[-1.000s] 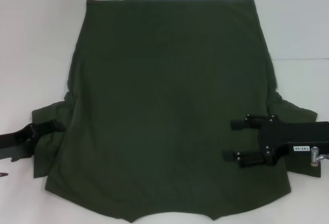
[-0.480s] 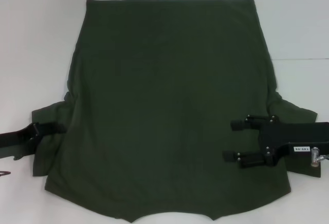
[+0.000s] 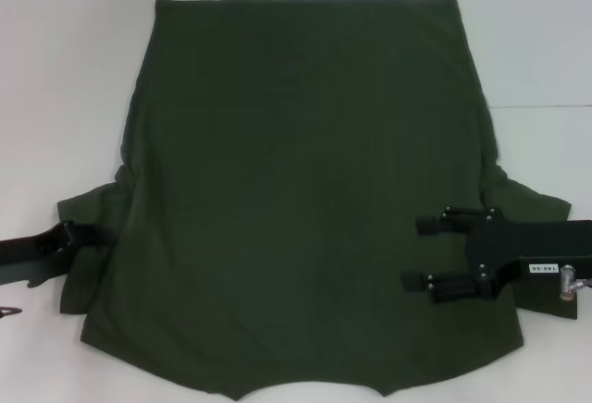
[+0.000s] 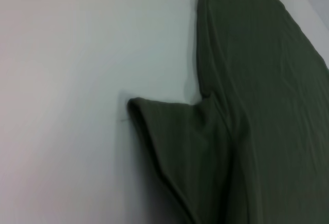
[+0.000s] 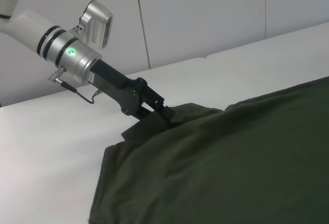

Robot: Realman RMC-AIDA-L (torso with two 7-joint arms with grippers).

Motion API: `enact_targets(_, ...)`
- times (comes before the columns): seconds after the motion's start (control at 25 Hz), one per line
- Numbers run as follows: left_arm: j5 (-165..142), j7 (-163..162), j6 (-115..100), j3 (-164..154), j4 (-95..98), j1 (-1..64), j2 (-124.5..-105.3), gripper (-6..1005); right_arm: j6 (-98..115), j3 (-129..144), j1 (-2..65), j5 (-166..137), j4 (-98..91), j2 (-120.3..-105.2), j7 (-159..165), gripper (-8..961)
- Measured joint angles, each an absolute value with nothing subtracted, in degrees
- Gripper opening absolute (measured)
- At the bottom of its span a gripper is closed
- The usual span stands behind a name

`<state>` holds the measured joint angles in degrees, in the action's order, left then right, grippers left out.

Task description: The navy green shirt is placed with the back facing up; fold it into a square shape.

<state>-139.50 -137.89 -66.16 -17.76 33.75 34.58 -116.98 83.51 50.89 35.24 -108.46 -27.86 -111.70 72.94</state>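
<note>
While the soft, matte navy green shirt [image 3: 305, 190] lies flat on the white worktop [image 3: 65, 98], its long axis runs near to far, hem far. Left pincer [image 3: 102, 233] is closing on the left sleeve's fabric; right pincer [image 3: 418, 251] hovers spread over the shirt's right side.

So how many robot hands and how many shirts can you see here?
Shirts: 1, the green shirt spread on the white table.
Robot hands: 2, the left hand at one sleeve and the right hand over the other side.
Total: 3.
</note>
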Motion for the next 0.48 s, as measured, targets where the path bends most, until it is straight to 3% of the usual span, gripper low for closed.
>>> enact_targets(0.32, -139.48, -137.30, -66.11, -17.33, 33.83, 34.41, -116.94, 439, 83.49, 50.89, 35.24, -108.46, -27.80, -111.70, 72.94, 941)
enact_targets(0.48, -139.34, -137.27, -66.30, -16.62, 33.97, 34.29, -116.83, 360, 83.49, 50.88, 35.02, -108.46, -27.78, -111.69, 72.94, 941)
